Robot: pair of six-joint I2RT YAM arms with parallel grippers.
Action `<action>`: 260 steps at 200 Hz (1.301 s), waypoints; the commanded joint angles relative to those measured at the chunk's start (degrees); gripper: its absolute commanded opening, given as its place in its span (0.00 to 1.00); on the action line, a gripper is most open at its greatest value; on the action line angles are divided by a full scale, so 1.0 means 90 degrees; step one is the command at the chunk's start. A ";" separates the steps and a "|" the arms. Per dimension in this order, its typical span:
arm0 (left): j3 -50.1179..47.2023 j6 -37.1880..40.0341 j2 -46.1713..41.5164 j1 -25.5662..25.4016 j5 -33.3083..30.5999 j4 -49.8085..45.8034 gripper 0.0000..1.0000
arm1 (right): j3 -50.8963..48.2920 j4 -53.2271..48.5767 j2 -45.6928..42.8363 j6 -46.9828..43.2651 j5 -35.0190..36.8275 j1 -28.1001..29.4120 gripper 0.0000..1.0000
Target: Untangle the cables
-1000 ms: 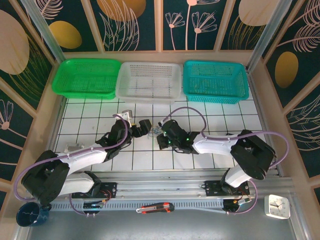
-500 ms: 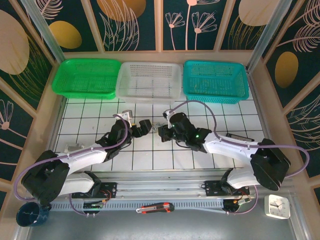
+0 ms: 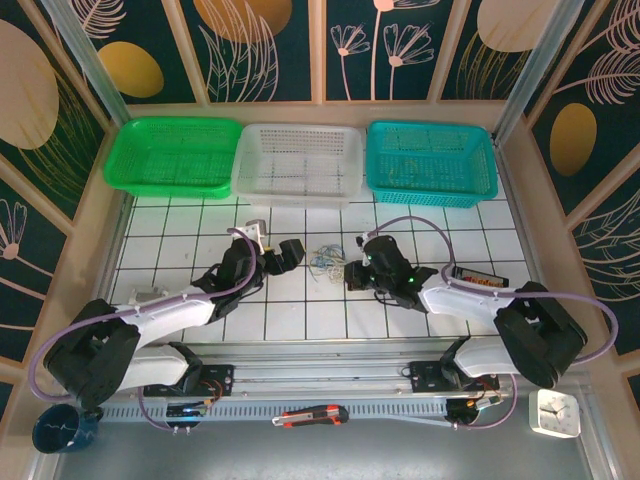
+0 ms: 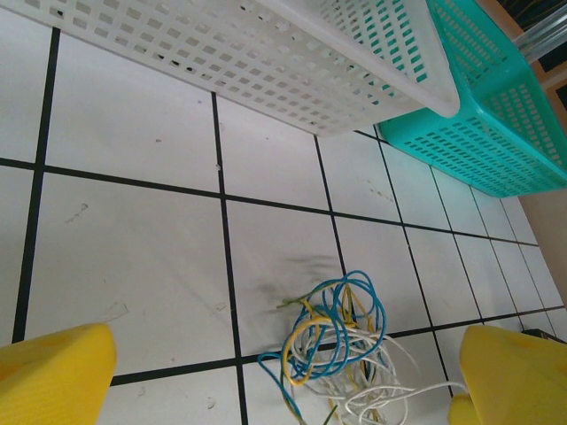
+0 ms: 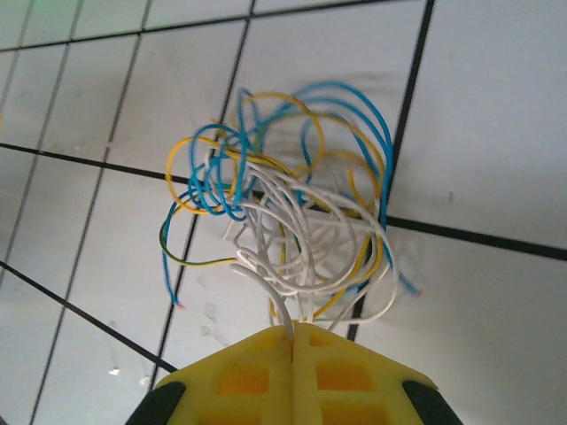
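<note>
Cables: a loose knot of blue, yellow and white strands lying on the tabletop, in front of the white basket, toward its right half.
Right claw: closed, one white strand of the knot pinched at its tip; in front of the white basket's right corner.
Left claw: open, yellow fingers spread wide, the knot lying between and ahead of them; in front of the white basket's middle.
Neighbours: green basket left of the white basket, teal basket right of it.

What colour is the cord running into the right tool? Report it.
White, clearest in the right wrist view: the cord meets the shut right tool.
</note>
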 commanded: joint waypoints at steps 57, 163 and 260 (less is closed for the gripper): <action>0.0255 0.0157 0.0226 -0.0031 0.0095 0.0115 0.99 | 0.0368 -0.0610 -0.0408 -0.0028 0.0250 -0.0051 0.30; 0.0257 0.0005 0.0776 -0.0043 0.1283 0.0267 0.80 | 0.0750 -0.0298 -0.0132 -0.0089 0.0409 -0.0080 0.43; 0.0595 0.0118 0.1375 -0.0648 0.0702 -0.0518 0.54 | 0.0707 0.0644 0.0641 0.0182 0.0141 -0.0267 0.43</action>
